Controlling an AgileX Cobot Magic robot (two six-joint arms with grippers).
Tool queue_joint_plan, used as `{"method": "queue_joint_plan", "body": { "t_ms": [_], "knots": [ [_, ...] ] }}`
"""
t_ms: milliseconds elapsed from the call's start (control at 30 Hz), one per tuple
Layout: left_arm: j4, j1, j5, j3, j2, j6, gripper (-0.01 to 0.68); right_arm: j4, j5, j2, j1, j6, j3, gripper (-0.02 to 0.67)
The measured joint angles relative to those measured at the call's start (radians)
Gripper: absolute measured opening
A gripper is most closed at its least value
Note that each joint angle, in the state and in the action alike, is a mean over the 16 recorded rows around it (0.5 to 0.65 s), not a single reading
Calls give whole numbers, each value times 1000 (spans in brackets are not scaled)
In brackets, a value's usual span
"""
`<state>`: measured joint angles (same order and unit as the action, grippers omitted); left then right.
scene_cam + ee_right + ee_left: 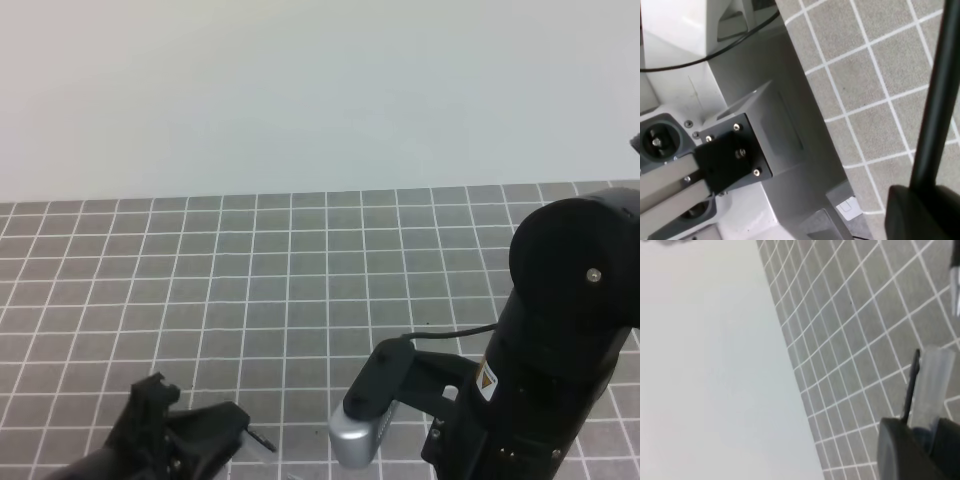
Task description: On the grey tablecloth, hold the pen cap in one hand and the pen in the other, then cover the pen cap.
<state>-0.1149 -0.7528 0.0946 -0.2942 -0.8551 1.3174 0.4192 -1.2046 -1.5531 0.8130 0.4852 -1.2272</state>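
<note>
Left gripper is sitting at the near-left edge of the high view, fingers pinching the pen cap. In the left wrist view the cap is reading as a pale translucent sleeve with a thin black clip, sticking out past the fingers over the grey tablecloth.

Right gripper is pinching the pen; the black shaft is running straight out from the fingers above the cloth. Right arm is filling the near-right of the high view, its fingers hidden there.

Mating judgement: cap mouth and pen tip are needing to face each other, axes in line. How they currently line up, cannot tell; neither view is showing both. The table's far and centre are offering open room.
</note>
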Motion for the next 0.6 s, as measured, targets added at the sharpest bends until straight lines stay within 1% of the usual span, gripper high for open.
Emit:
{"method": "queue_joint_plan", "body": {
  "t_ms": [200, 600],
  "knots": [
    [1, -19, -10, 0, -11, 0, 76, 3, 0, 0, 0, 10, 0, 58],
    [8, -22, -4, 0, -35, -20, 81, 25, 17, -1, 0, 14, 0, 58]
  ]
}}
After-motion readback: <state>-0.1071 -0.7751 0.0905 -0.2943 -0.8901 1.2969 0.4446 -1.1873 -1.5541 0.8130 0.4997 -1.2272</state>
